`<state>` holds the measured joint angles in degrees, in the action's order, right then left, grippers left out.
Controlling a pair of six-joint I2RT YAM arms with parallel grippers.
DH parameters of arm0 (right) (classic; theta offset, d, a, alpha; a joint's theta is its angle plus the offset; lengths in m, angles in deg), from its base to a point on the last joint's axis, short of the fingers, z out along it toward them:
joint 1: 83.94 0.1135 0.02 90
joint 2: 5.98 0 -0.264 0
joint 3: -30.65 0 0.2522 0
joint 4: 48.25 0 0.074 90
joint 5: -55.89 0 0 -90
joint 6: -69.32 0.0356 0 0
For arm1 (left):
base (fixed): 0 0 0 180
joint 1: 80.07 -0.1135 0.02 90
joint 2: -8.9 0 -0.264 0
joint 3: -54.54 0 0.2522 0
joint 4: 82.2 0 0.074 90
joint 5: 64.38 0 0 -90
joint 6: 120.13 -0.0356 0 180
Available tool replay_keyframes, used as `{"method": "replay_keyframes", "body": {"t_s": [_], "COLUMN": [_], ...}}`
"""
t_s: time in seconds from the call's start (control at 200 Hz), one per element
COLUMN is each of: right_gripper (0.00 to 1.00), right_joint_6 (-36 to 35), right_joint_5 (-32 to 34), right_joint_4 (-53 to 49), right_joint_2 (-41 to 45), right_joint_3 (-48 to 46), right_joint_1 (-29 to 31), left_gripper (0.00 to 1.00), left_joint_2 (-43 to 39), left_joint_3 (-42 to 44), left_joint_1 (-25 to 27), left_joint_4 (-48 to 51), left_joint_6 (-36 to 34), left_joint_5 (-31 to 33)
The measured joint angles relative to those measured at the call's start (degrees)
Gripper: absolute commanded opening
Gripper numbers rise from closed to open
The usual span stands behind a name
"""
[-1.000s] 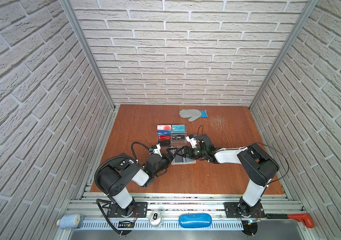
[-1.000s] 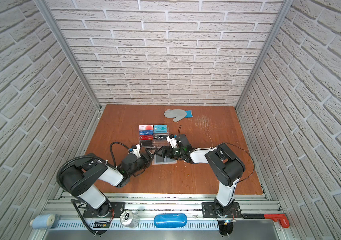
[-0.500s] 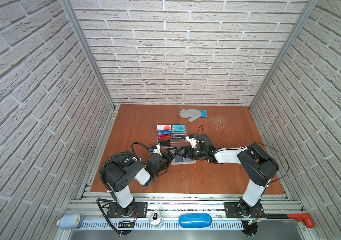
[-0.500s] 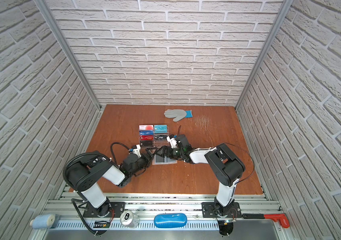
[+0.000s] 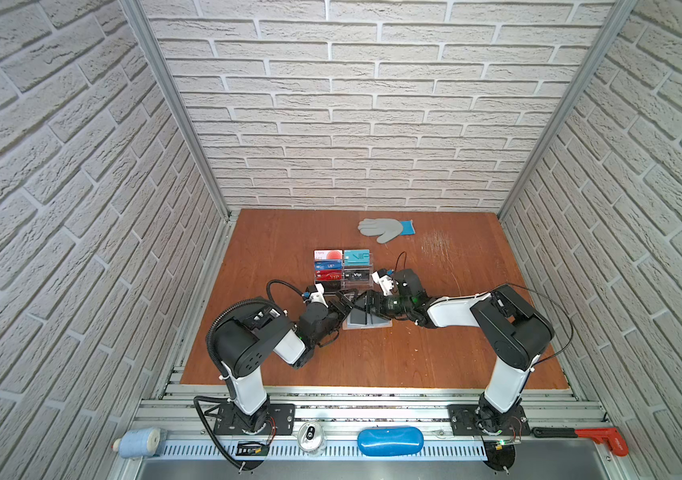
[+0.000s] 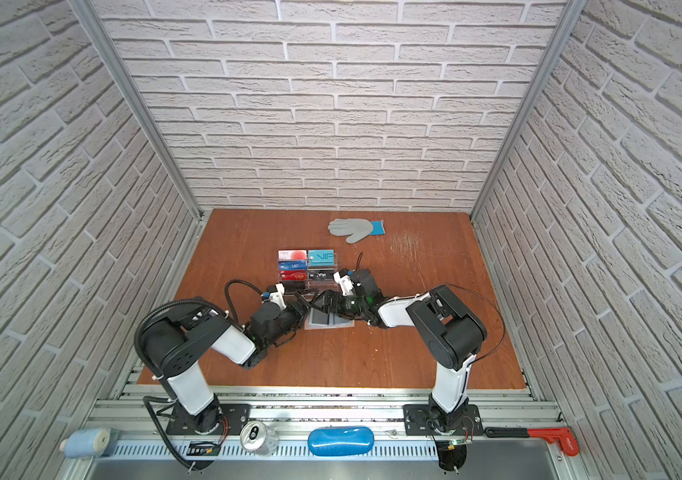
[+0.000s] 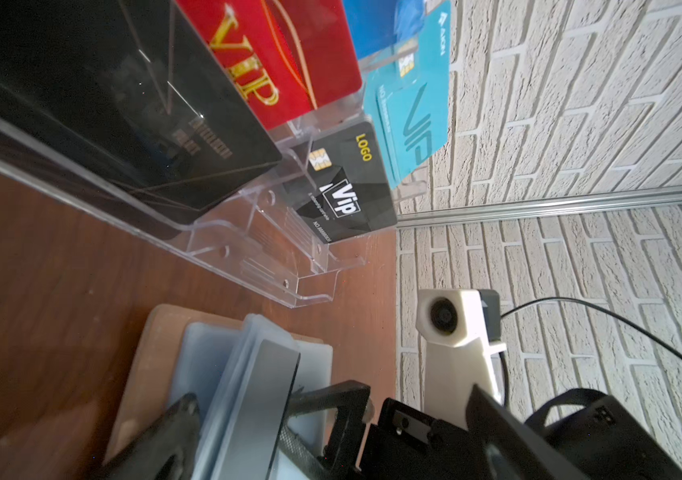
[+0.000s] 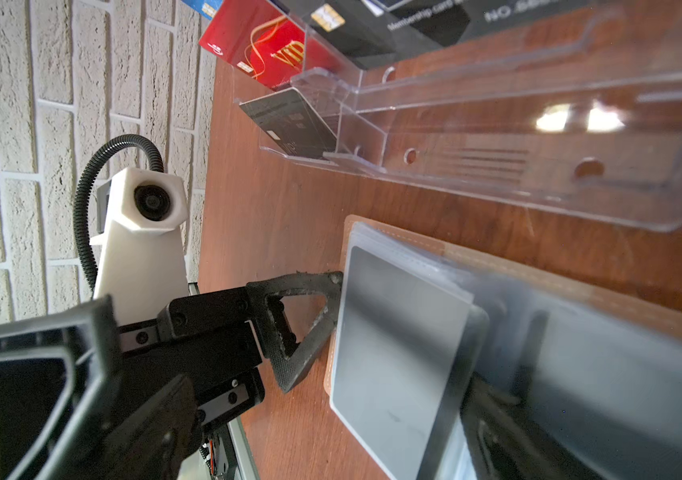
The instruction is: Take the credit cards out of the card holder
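Standing at twelve o'clock of the card holder (image 8: 518, 268) are six credit cards (image 5: 341, 266); a grey card (image 8: 393, 340) is seemingly remaining inside, left hand (image 8: 314, 332) and right hand (image 5: 366, 306) both released.

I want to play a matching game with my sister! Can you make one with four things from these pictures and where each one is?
Things:
1 glove
2 card holder
3 red card
4 blue case

Places:
A in the clear stand
B on the metal rail at the front
C at the far end of the table
D open, just in front of the stand

Pairs: 1-C, 2-D, 3-A, 4-B
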<state>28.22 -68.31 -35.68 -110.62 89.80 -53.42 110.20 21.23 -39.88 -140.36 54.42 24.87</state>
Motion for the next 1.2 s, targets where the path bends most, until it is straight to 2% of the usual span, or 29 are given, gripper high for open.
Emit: {"method": "replay_keyframes", "body": {"t_s": [0.39, 0.785, 1.2], "right_gripper": [1.00, 1.00, 1.00], "right_joint_6": [-0.07, -0.31, -3.08], "right_joint_5": [-0.46, 0.33, 3.96], "right_joint_4": [2.45, 3.04, -4.70], "right_joint_2": [0.31, 1.42, 7.98], "right_joint_3": [-0.87, -2.14, -4.52], "right_joint_1": [-4.09, -5.90, -4.57], "left_gripper": [0.98, 0.98, 0.98], "left_joint_2": [0.24, -0.07, -9.14], "left_joint_3": [-2.99, -3.56, -3.50], "left_joint_1": [-0.83, -5.90, -6.75], "left_joint_4": [2.71, 5.68, 14.95], "left_joint_6": [-1.18, -1.42, -2.91], "left_joint_5": [-1.95, -5.70, -7.78]}}
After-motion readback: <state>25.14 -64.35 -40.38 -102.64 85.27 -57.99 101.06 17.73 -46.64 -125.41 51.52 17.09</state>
